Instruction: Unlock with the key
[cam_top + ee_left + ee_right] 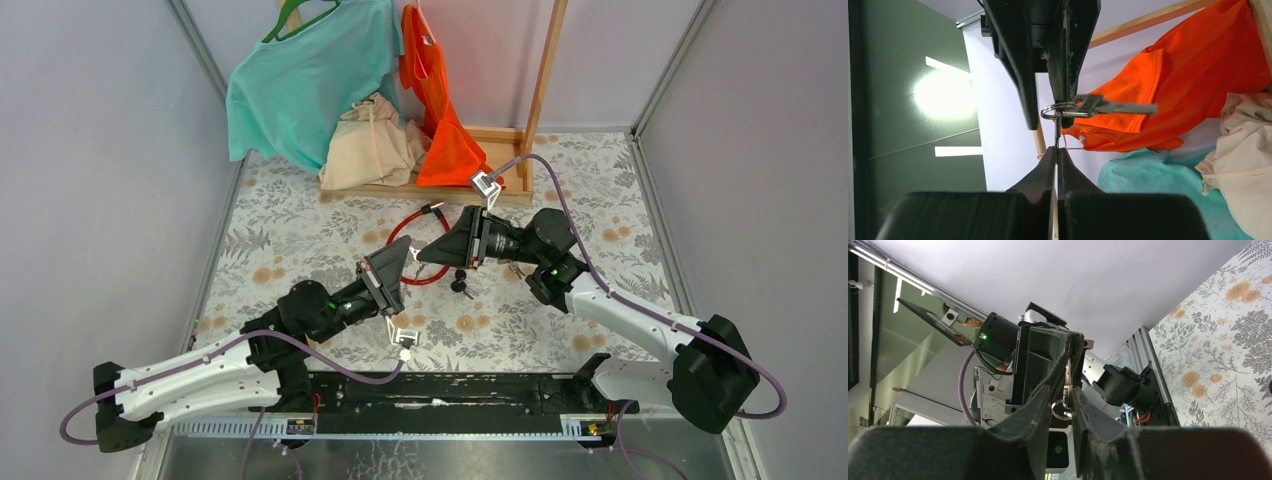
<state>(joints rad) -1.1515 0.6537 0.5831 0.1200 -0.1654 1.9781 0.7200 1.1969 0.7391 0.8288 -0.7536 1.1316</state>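
**Left end effector** (1057,151): my fingers are pressed together, pinching a thin metal blade (1057,132) that shows edge-on in my left wrist view. The blade runs up to a small steel split ring (1051,110). A flat silver metal key (1120,107) sits on the same ring. It lies level with its tip toward 3 o'clock in that view and touches nothing else.

**Right end effector** (1062,392): it meets my left one tip to tip, raised off the worktop. The fingers stand a narrow gap apart, with the split ring and a key shaft inside the gap. The shaft lies against the 3 o'clock finger. I cannot tell whether I am actually clamping it.

**Top view:**
- The two tips meet near the middle of the floral-print worktop (300,220). My left arm reaches in from 7 o'clock and my right arm from 4 o'clock.
- A red cable loop (397,226) lies flat on the worktop beneath and around the meeting point.
- A pair of black-headed keys (460,285) rests on the worktop at 4 o'clock of the tips, just beside the loop.

**Far edge, 12 o'clock:**
- A wooden rack frame (545,80) stands on the worktop.
- A teal shirt (300,90) and an orange garment (445,140) hang from it.
- A beige cloth bag (370,145) is slumped at its base between them.
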